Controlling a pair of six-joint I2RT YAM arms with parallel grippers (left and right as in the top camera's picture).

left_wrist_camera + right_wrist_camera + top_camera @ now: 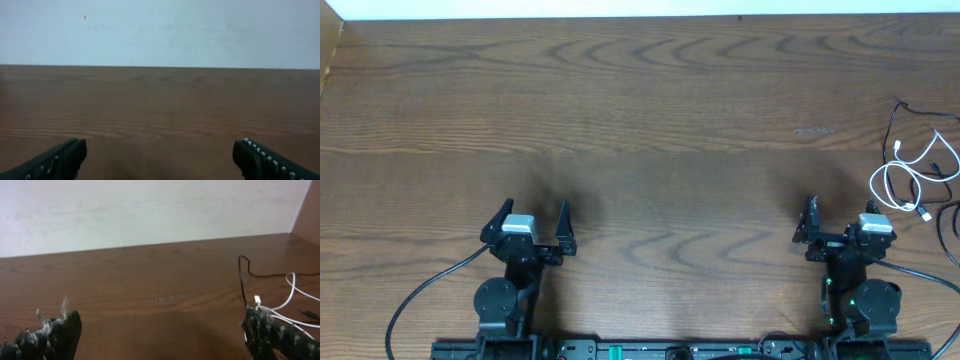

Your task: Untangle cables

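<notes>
A thin white cable [903, 180] lies coiled at the table's far right edge, crossed with a thin black cable [898, 118] that loops above it. Both also show in the right wrist view, white [290, 296] and black [242, 280], to the right of my right finger. My right gripper [838, 222] is open and empty, left of and slightly nearer than the cables. My left gripper [533, 225] is open and empty over bare wood at the near left; in the left wrist view [159, 157] nothing lies between its fingers.
The wooden table [650, 130] reaches a white wall at the back. Thick black arm cables [420, 295] trail from both grippers out to the sides. The table's right edge is close to the cables.
</notes>
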